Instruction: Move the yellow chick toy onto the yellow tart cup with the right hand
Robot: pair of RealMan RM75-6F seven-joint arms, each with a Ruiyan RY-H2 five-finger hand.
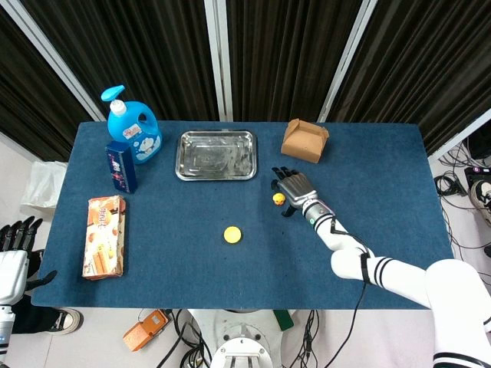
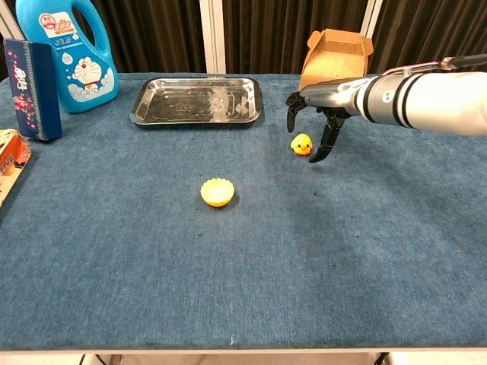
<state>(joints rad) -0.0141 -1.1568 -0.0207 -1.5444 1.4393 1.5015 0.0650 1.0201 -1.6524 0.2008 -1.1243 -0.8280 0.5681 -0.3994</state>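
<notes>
1. Black curtains with pale uprights hang behind a table (image 1: pixel 368 169) covered in blue cloth.
2. Off the table's left edge, near its front corner, the left hand (image 1: pixel 15 257) hangs with fingers spread and nothing in it.
3. Along the left edge lies a biscuit packet (image 1: pixel 104 236); behind it a dark blue box (image 1: pixel 121 166) stands upright, with a blue detergent bottle (image 1: pixel 129 126) just behind that, near the back left corner.
4. A steel tray (image 1: pixel 216 155) sits at the back edge, left of centre.
5. The yellow tart cup (image 2: pixel 217 192) rests mid-table, toward the front edge.
6. The yellow chick toy (image 2: pixel 302 144) stands on the cloth to the right of and behind the cup, well apart from it.
7. The right hand (image 2: pixel 316 114) is poised over the chick, fingers apart and curved down on both sides of it; whether they touch it, I cannot tell.
8. A brown cardboard box (image 1: pixel 304 140) stands near the back edge, behind the hand.
</notes>
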